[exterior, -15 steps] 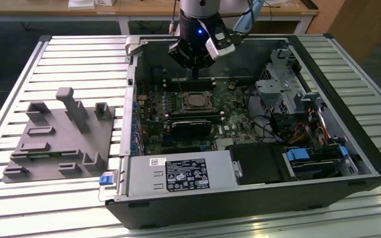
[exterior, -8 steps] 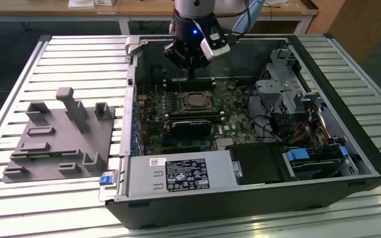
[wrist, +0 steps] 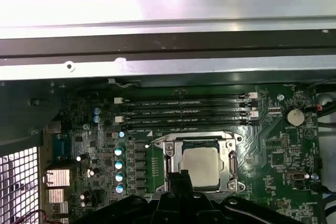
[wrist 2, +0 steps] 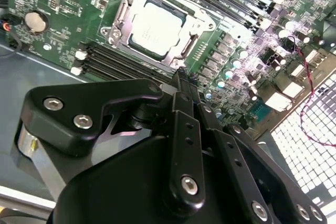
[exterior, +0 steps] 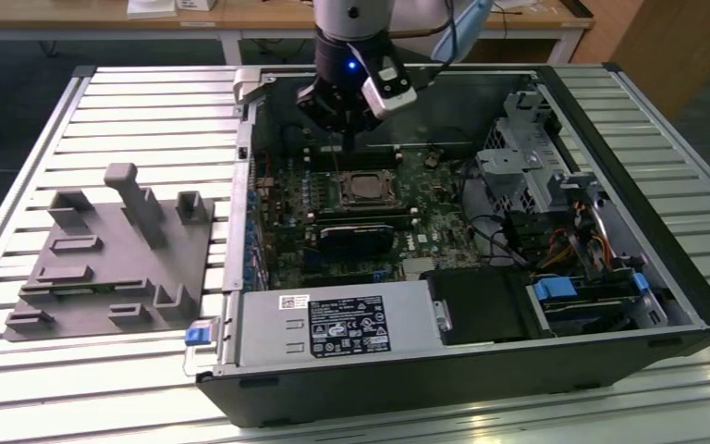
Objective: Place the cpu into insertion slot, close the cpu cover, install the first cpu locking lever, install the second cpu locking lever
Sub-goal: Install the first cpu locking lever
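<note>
The cpu lies flat in the insertion slot, its dull silver top showing in both wrist views and as a small square on the green board in the exterior view. The silver cpu cover lies down around it like a frame and hides most of the slot. My gripper is shut on nothing. It hangs just above the board beside the socket, over the memory slots. Its dark tip overlaps the socket's edge. Whether the levers are latched cannot be told.
The open black computer case lies on a slatted metal table. Long black memory slots run beside the socket. A power supply lies along the case's near side, and drive cages and cables crowd the exterior view's right. A grey fixture sits outside the case on the left.
</note>
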Available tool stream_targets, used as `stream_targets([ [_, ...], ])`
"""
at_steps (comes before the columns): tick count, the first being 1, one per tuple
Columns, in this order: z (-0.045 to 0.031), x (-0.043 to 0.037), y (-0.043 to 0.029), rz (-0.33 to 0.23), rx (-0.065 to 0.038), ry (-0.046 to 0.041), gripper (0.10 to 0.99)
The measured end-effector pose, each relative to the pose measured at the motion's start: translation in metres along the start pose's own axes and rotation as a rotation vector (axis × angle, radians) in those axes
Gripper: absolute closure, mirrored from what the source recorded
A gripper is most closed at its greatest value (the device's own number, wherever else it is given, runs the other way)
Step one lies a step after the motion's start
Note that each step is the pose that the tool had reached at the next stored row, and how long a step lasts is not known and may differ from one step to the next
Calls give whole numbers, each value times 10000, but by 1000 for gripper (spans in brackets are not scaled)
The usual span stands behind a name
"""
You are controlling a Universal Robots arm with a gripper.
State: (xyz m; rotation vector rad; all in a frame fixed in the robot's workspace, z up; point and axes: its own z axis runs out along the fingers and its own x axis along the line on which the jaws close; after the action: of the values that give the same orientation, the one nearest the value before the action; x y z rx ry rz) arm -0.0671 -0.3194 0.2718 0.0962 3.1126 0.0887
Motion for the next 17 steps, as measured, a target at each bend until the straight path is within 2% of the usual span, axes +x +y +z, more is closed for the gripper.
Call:
stream_targets([
  [5,20,63,7,-9,-5,-49,980],
  [17,74,223,24,-77,-7,-48,980],
])
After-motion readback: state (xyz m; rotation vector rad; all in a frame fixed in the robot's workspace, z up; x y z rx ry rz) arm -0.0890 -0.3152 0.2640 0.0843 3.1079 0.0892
